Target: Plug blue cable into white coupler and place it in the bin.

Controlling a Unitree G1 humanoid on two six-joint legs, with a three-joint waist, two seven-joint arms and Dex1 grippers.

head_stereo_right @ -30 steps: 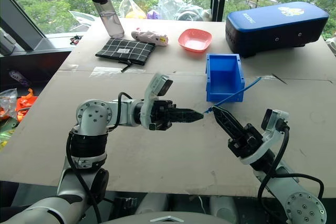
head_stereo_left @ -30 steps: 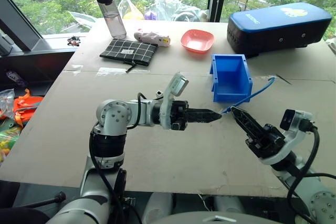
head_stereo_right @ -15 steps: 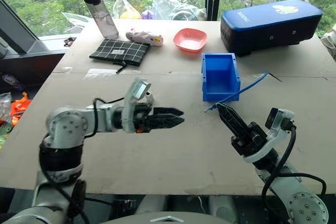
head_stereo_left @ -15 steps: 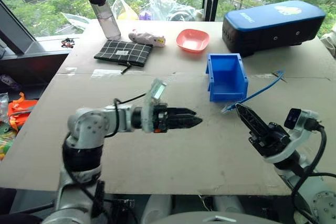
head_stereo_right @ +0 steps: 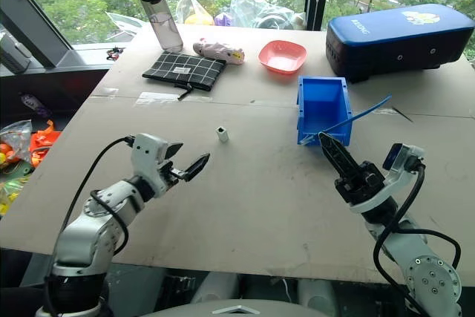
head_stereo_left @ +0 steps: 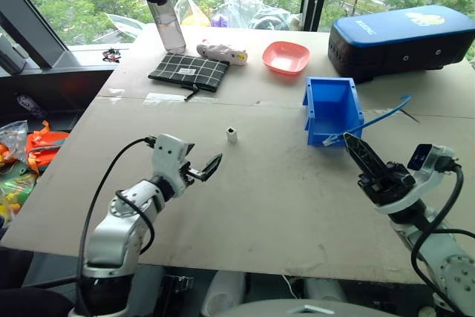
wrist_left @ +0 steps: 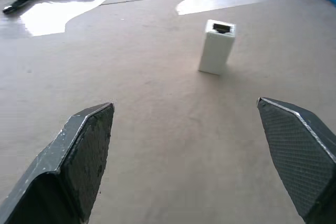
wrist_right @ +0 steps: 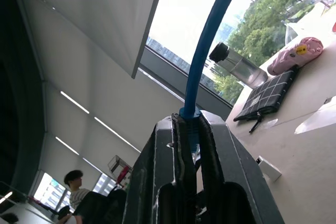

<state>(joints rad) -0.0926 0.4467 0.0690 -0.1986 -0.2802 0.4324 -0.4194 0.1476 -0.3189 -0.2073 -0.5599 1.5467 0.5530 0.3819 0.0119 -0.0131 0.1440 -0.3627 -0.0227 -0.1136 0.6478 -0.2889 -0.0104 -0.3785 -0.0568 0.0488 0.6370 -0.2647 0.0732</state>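
Nothing was plugged yet — the white coupler (head_stereo_left: 231, 135) stood upright on the counter (head_stereo_left: 282, 191), well left of the bin (head_stereo_left: 331, 109). The left end effector (wrist_left: 194, 150) gaped before it; the right end effector (head_stereo_left: 355, 149) pinched the blue cable (head_stereo_left: 378, 116) beside the bin — joining and binning remained.

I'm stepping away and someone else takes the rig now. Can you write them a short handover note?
Left gripper: jaws open, empty, low over the table, facing the white coupler.
Right gripper: jaws shut on the blue cable, held up beside the bin.
White coupler stands upright on the table, socket up, nothing plugged in.
Done: cable picked up.
Left: grasp the coupler, plug the cable in, put the pair in the bin.
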